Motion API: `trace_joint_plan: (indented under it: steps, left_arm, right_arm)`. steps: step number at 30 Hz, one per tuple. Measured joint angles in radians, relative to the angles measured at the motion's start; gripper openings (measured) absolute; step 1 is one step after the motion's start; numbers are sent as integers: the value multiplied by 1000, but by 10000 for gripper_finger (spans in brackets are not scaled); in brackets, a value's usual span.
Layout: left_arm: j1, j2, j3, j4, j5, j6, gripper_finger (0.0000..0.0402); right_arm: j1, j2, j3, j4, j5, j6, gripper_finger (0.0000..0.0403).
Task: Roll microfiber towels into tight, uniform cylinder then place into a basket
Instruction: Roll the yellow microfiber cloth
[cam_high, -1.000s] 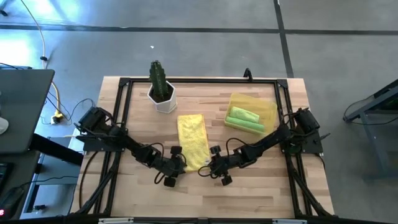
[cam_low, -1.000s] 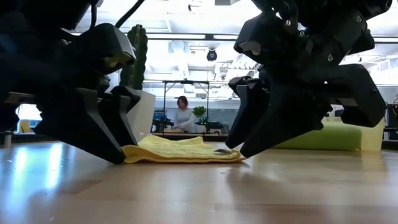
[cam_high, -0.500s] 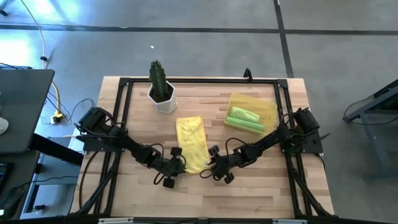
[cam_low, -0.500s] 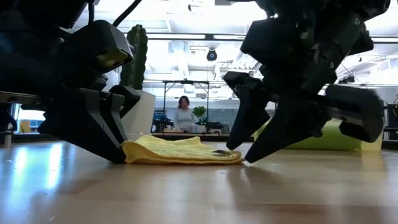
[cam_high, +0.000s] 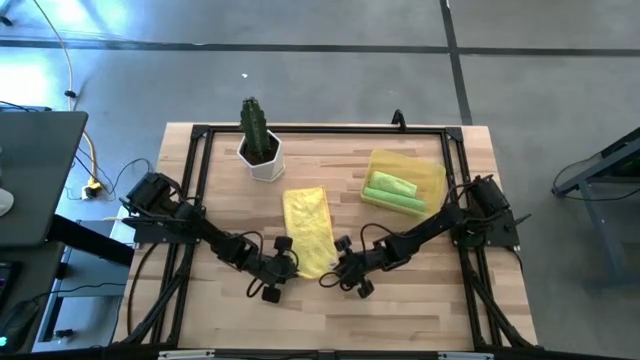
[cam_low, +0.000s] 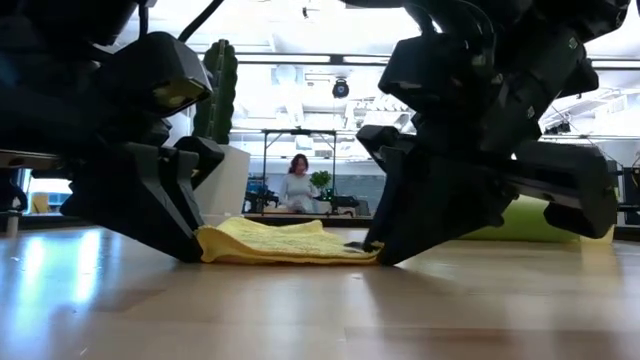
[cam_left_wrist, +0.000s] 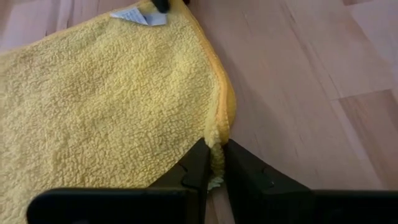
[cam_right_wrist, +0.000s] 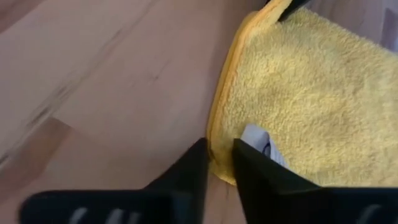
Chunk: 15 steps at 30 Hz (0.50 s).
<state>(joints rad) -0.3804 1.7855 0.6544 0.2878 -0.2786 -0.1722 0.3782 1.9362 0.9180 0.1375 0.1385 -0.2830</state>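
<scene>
Yellow towel (cam_high: 309, 229): fuzzy rectangle, mid-table on pale wood planks; two green rolls (cam_high: 392, 190) inside translucent yellow basket (cam_high: 432, 174).
Low view: towel lies rumpled between my grippers.
Left wrist: my left gripper (cam_left_wrist: 212, 163) pinches looped-pile hem; white tag (cam_left_wrist: 138, 16) unreadable.
Right wrist: my right gripper (cam_right_wrist: 219, 157) is closing on stitched corner.

Open-plan lab or office: concrete floor (cam_high: 560, 90), framed wooden workbench (cam_high: 330, 300), seated person (cam_low: 296, 185) beyond.
</scene>
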Motion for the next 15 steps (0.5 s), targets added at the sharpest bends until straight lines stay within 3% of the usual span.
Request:
trace_joint_plan:
  steps: [5,15]
  left_arm:
    - [-17,1,0,4,-9,-6,37]
    - [-53,-25,-5,35,-69,-61,37]
  right_arm:
    - [2,1,0,-14,-9,48,7]
    - [-12,-54,-8,-28,-96,193,4]
